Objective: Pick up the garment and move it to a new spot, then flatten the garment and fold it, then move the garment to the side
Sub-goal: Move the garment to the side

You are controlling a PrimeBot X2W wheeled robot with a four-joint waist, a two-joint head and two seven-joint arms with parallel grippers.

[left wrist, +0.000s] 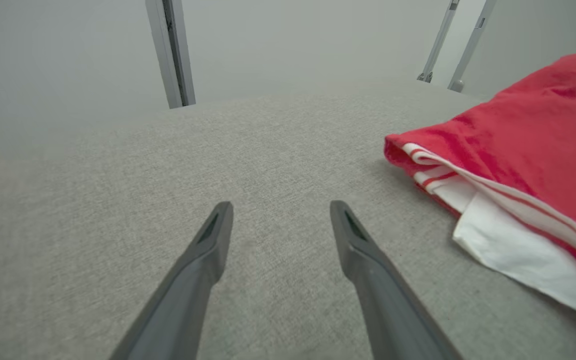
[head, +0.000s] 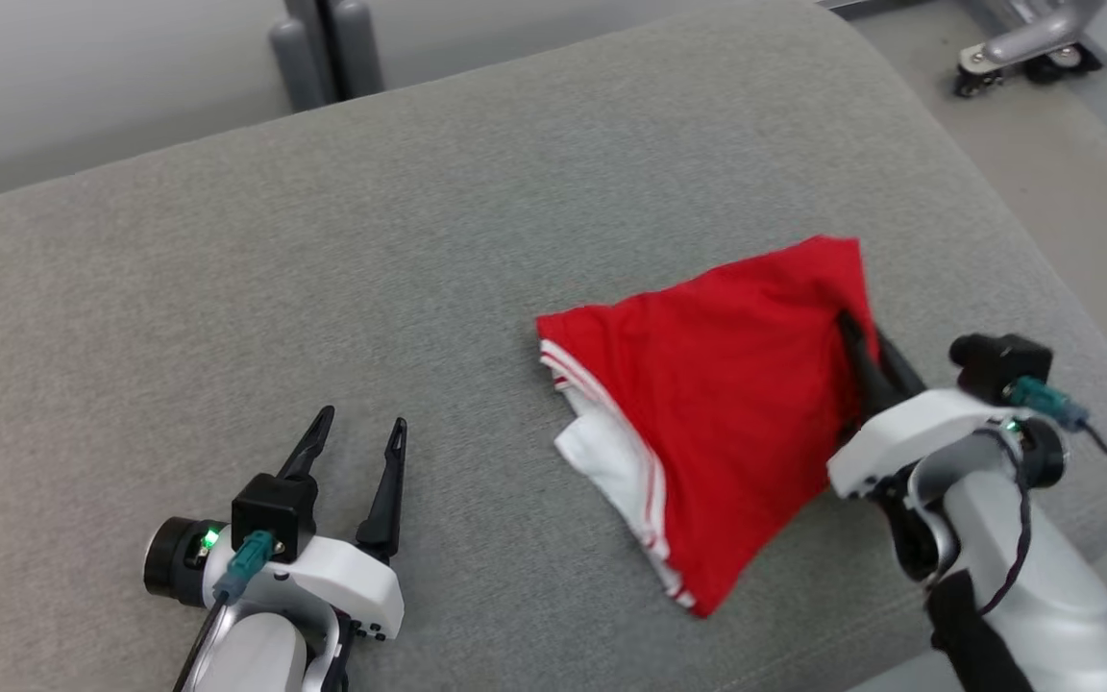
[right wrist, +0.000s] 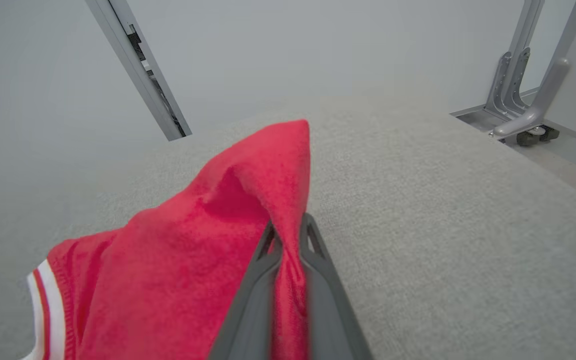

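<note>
The garment (head: pixel 726 404) is red with white-and-red striped trim and a white inner layer, folded into a rough triangle on the right half of the grey cushion (head: pixel 371 269). My right gripper (head: pixel 856 336) is shut on its right edge; in the right wrist view the red cloth (right wrist: pixel 193 260) is pinched between the two fingers (right wrist: pixel 258 280) and lifts into a peak. My left gripper (head: pixel 361 428) hovers open over bare cushion at the lower left, well left of the garment (left wrist: pixel 518 165). Nothing lies between its fingers (left wrist: pixel 203 260).
The cushion's rounded right edge (head: pixel 1072 317) falls away to a pale floor, where a grey metal caster leg (head: pixel 1024 43) stands at the far right. A dark upright post (head: pixel 323 48) rises behind the cushion's back edge.
</note>
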